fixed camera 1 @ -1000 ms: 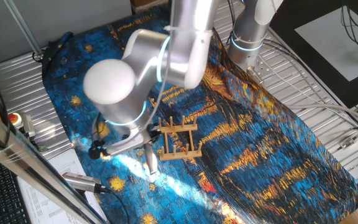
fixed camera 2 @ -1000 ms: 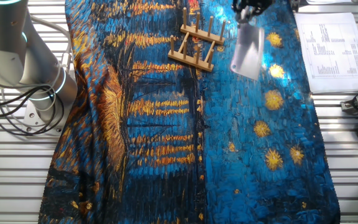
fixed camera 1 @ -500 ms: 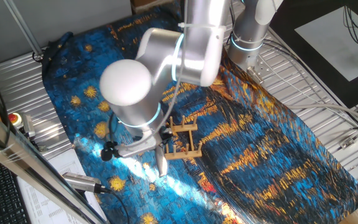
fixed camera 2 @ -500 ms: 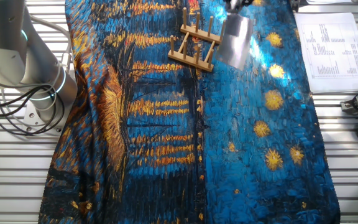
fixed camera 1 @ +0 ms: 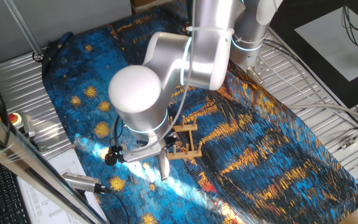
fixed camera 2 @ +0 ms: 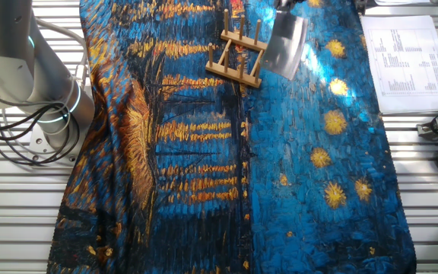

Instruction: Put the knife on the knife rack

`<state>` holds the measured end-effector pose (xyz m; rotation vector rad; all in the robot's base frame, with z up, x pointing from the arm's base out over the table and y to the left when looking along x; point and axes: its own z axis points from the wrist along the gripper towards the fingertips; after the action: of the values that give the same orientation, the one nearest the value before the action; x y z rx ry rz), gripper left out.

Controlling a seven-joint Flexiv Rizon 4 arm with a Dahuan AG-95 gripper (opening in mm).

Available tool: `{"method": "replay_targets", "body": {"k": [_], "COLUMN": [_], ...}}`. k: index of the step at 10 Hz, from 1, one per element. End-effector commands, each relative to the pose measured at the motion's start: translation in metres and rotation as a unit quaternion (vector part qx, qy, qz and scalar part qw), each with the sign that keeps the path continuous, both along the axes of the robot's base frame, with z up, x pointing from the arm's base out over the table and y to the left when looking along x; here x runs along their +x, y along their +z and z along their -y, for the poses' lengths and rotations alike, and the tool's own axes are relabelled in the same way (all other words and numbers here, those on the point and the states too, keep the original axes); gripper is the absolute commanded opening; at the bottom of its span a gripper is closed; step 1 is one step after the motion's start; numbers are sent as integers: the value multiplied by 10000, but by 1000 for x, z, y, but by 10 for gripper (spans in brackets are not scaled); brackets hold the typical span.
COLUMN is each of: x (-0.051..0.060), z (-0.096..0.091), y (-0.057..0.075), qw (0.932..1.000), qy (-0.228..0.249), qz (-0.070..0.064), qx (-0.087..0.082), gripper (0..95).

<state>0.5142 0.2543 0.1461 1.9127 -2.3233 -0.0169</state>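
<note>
The knife [fixed camera 2: 284,46] has a broad dull-grey blade and hangs blade-down from my gripper [fixed camera 1: 159,151], which is shut on its handle. The blade [fixed camera 1: 163,167] hovers above the cloth, right beside the near end of the knife rack [fixed camera 1: 185,142]. In the other fixed view the blade overlaps the right edge of the light-tan wooden knife rack [fixed camera 2: 240,53], whose pegs stand upright. The gripper's fingers are mostly hidden under the arm and cut off at the top edge of the other fixed view.
A blue and orange painted cloth [fixed camera 2: 280,175] covers the table. A silver cylinder with a black cable [fixed camera 1: 82,182] lies near the front left. Printed paper [fixed camera 2: 405,53] lies at the front left. The robot base [fixed camera 2: 44,99] stands at the back right.
The gripper has carried the knife sideways toward the rack, from beside it to right at its edge. The rack has not moved.
</note>
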Motion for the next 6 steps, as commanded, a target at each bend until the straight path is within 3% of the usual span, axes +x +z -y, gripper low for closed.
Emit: {"method": "replay_targets", "body": {"k": [1,4,6], "x": [-1,-3,-12], "z": [0,0,-7], "y": [0,0,3], "qw": [10000,9998,9995], "qy": [18,-79,-154], "qz": [-78,-181,-258], "qx": [34,50,35], "gripper": [0,0,0]}}
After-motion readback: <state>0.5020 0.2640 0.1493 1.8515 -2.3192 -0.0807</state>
